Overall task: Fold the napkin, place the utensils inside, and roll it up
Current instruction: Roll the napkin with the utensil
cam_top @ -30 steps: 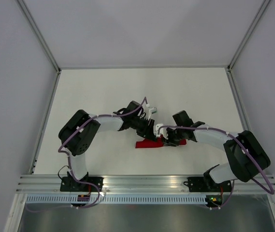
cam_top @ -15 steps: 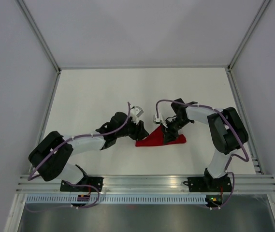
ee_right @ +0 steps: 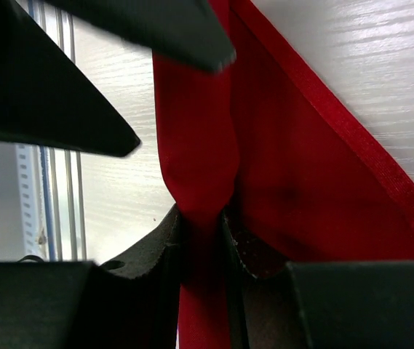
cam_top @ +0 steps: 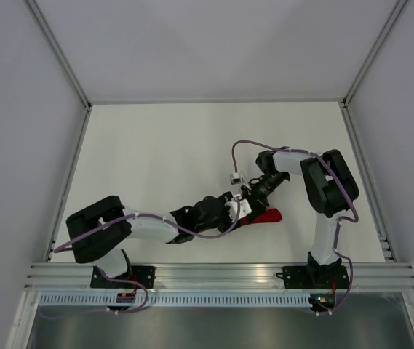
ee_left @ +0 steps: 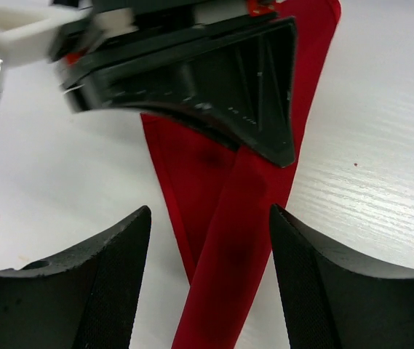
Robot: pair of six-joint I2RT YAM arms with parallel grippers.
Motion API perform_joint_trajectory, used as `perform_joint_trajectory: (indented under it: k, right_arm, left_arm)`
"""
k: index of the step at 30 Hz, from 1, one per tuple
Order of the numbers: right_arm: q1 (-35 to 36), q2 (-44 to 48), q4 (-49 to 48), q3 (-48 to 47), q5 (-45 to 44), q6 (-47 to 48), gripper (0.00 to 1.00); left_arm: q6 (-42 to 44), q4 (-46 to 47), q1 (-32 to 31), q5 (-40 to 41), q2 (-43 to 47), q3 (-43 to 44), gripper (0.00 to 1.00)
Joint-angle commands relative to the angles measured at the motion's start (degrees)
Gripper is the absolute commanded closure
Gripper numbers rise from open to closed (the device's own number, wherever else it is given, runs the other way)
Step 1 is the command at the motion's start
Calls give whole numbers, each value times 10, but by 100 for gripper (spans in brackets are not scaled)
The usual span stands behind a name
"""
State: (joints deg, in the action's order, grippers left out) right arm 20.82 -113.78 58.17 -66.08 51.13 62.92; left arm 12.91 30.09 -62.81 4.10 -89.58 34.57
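Note:
The red napkin (cam_top: 266,216) lies as a narrow folded bundle near the table's front middle, between both grippers. In the left wrist view a rolled red strip of the napkin (ee_left: 225,262) runs between the fingers of my left gripper (ee_left: 209,214), which stands open and does not touch it. My right gripper (ee_right: 203,218) is shut on the rolled part of the napkin (ee_right: 192,145), with a flat triangular flap spreading to its right. From above, the left gripper (cam_top: 233,211) and right gripper (cam_top: 247,202) nearly meet over the napkin's left end. No utensils are seen.
The white table (cam_top: 156,145) is walled on three sides by grey panels with metal posts. An aluminium rail (cam_top: 221,273) runs along the near edge, carrying both arm bases. The right gripper's black body (ee_left: 214,87) hangs close above the left gripper's fingers.
The left arm has swung low and rightward, bringing its gripper over the napkin's left end with the jaws wider. The right gripper has stayed shut on the napkin, which looks narrower.

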Motion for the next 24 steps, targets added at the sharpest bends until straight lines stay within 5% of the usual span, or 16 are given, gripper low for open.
perform_joint_trajectory:
  k: [1, 12, 20, 24]
  right_arm:
    - [-1, -36, -11, 2, -66, 39, 82]
    - [-7, -53, 0, -12, -67, 40, 82]
    - [-11, -60, 10, -19, -65, 46, 82]
    - [-11, -53, 3, -16, -66, 38, 80]
  left_arm:
    - [110, 20, -25, 17, -43, 36, 29]
    - [157, 2, -40, -15, -125, 71, 33]
    - [108, 5, -40, -28, -160, 56, 65]
    - [78, -12, -40, -38, -169, 59, 92]
